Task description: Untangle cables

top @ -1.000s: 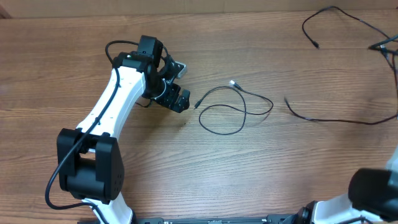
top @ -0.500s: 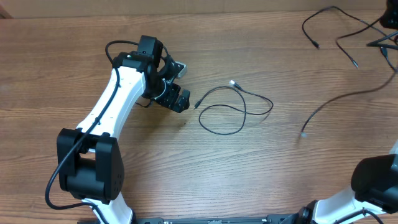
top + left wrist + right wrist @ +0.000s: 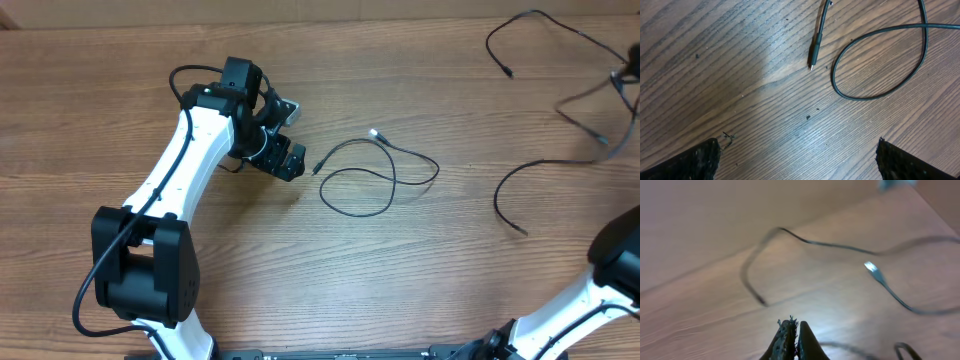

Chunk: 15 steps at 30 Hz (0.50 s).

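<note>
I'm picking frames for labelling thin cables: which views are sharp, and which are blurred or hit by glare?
Right wrist: cables smeared and soft, bright glare on the tabletop ahead of the closed right claw. Left wrist: crisp, grain and cable plug clear, only a pale sheen beside it. Overhead: sharp over the centre loop, but the cable by the right edge is streaked.

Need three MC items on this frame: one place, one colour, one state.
1. The looped cable lies: A) to the left claw's right, apart from it B) inside the left claw C) under the left arm's base.
2. Its cord is: A) red B) black C) white.
3. The left claw is: A) shut on a plug B) shut, empty C) open.
Answers: 1 A, overhead shows a gap between them; 2 B, dark in both views; 3 C, jaws wide apart in the left wrist view.
</note>
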{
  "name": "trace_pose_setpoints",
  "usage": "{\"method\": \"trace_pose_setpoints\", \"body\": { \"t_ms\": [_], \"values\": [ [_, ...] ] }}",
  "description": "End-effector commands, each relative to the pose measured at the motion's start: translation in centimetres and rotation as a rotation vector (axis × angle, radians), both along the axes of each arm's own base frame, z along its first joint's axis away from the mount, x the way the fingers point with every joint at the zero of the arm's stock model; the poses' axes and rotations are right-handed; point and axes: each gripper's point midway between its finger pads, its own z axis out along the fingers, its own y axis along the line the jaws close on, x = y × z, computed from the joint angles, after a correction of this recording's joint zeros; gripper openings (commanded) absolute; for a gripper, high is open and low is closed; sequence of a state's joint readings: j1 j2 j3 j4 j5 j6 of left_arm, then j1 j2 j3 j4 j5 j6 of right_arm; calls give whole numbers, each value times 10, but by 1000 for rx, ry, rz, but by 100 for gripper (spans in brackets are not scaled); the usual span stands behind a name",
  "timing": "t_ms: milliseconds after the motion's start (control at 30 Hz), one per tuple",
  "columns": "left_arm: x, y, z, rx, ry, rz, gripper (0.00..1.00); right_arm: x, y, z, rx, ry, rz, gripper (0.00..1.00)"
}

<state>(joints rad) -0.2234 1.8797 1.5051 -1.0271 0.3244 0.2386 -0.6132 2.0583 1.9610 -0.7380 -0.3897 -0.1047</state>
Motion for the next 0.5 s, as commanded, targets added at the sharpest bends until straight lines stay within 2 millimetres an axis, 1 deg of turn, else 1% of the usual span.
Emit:
{"method": "trace_pose_setpoints", "body": {
  "t_ms": [0, 67, 133, 200, 300, 333, 367, 400, 433, 467],
  "values": [
    [-2, -5, -4, 2, 12, -10, 99, -15, -44, -34, 14, 50, -93, 4],
    [-2, -5, -4, 1, 12, -10, 100, -24, -63, -49, 28, 65, -130, 4],
    [-2, -5, -4, 1, 12, -10, 100, -35, -83, -59, 36, 74, -168, 4],
    [-2, -5, -4, 1, 12, -10, 99, -48, -102, -61, 37, 72, -207, 4],
    [-2, -5, -4, 1, 12, -10, 100, -66, -126, -60, 52, 60, -277, 5],
    [-2, -5, -4, 2, 12, -10, 100, -73, -134, -59, 65, 55, -309, 11],
    [-2, -5, -4, 1, 12, -10, 100, -79, -140, -59, 79, 52, -334, 34],
    [-2, -5, -4, 1, 12, -10, 99, -86, -146, -60, 98, 51, -364, 52],
    [-2, -5, -4, 1, 12, -10, 99, -92, -150, -61, 115, 52, -387, 80],
    [-2, -5, -4, 2, 12, -10, 100, -96, -152, -61, 130, 49, -394, 88]
  ]
}}
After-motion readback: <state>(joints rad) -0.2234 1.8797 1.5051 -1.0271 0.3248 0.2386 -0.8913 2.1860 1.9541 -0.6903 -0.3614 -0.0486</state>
